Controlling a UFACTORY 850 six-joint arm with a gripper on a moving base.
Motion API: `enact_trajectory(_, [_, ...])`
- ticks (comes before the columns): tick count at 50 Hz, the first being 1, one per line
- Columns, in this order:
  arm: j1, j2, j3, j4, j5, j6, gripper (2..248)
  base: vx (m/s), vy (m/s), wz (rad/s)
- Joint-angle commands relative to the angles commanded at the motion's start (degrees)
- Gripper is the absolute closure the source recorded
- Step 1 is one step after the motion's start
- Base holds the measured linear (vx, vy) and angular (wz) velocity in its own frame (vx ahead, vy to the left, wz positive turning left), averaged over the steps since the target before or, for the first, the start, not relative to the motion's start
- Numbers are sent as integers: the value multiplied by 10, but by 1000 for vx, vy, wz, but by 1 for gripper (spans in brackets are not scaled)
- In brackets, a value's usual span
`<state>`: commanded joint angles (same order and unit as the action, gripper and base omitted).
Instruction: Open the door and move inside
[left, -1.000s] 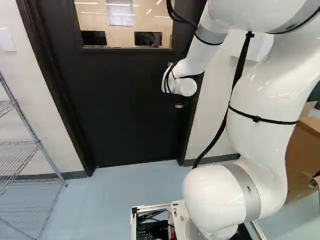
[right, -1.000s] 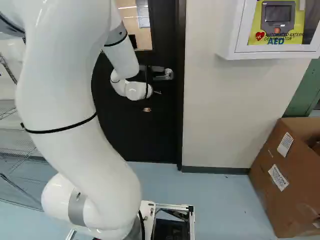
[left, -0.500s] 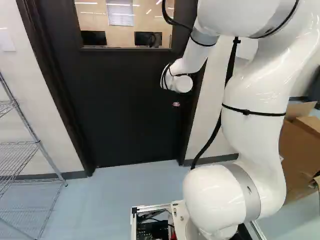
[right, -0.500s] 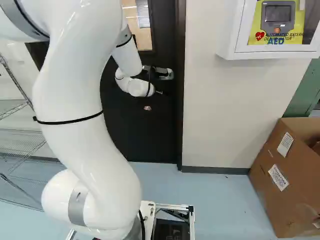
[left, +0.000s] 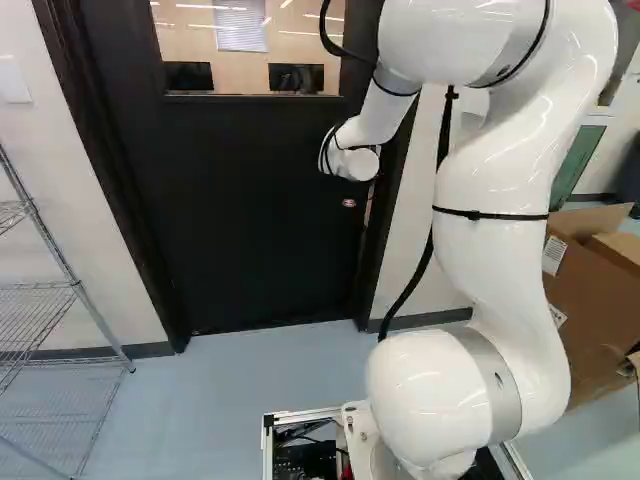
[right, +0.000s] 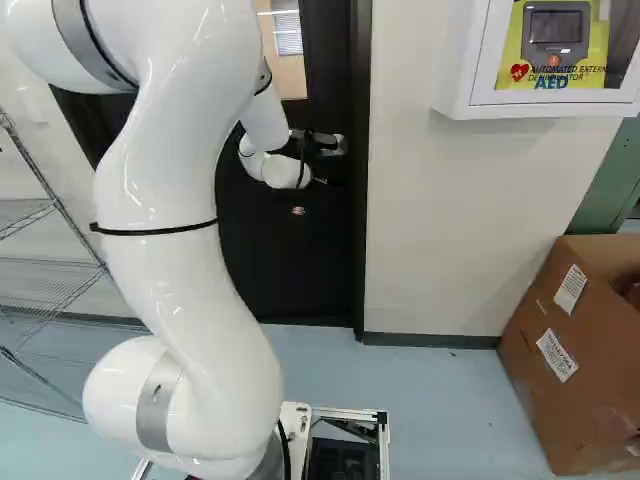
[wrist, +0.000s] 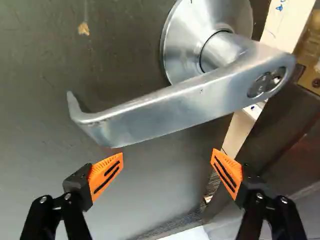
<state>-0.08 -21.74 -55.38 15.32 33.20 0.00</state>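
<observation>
Metal door handle (wrist: 175, 105) lies ahead of the tool (right: 322, 180), fingers (wrist: 107, 172) spread apart.

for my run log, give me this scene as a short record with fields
door: black, windowed, slightly ajar, pale edge showing
gripper: open, orange pads
lever handle: metal, ahead of gripper, not gripped
left of door: wire shelving rack
right of door: wall-mounted defibrillator cabinet, open cardboard box
</observation>
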Motion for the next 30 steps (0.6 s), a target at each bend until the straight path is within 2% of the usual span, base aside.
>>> enact_trajectory(30, [11, -61, -77, 0, 0, 0, 3, 0, 0, 0])
